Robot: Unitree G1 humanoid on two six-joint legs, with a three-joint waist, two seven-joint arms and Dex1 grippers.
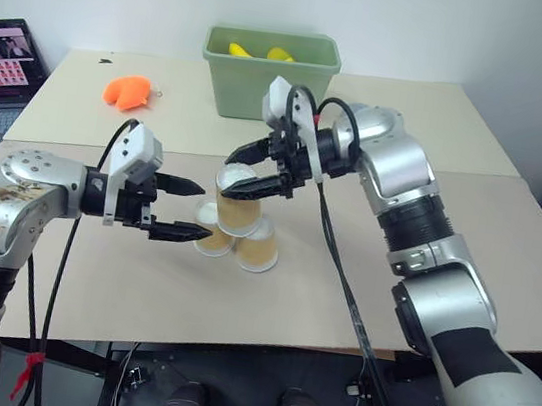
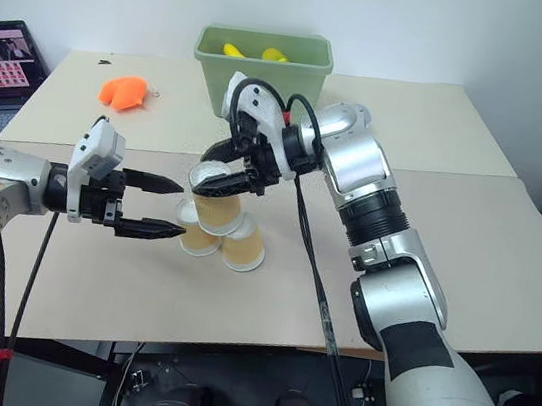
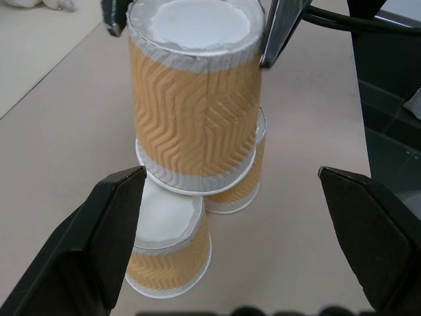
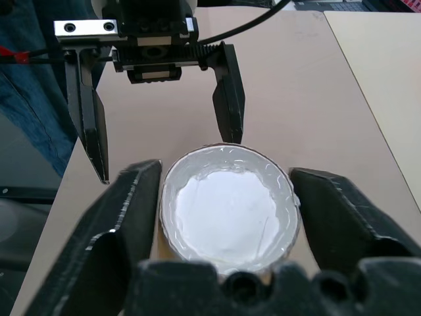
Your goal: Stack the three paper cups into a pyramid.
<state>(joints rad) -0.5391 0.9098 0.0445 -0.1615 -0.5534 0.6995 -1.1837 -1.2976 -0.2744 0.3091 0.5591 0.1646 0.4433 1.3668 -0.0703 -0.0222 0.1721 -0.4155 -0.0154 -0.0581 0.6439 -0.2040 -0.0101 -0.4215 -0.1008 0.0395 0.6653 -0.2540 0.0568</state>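
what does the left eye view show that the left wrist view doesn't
Left eye view: the green bin holding yellow things, an orange thing, a laptop, and the whole table. Left wrist view: the zigzag ribbing on the top cup, and a finger of the right tool right against that cup. Both: three upside-down cups, one on two, with the open left tool beside them.

Beige table (image 1: 442, 278), two upturned paper cups (image 1: 258, 246) side by side, green bin (image 1: 269, 74), orange object (image 1: 129, 92)
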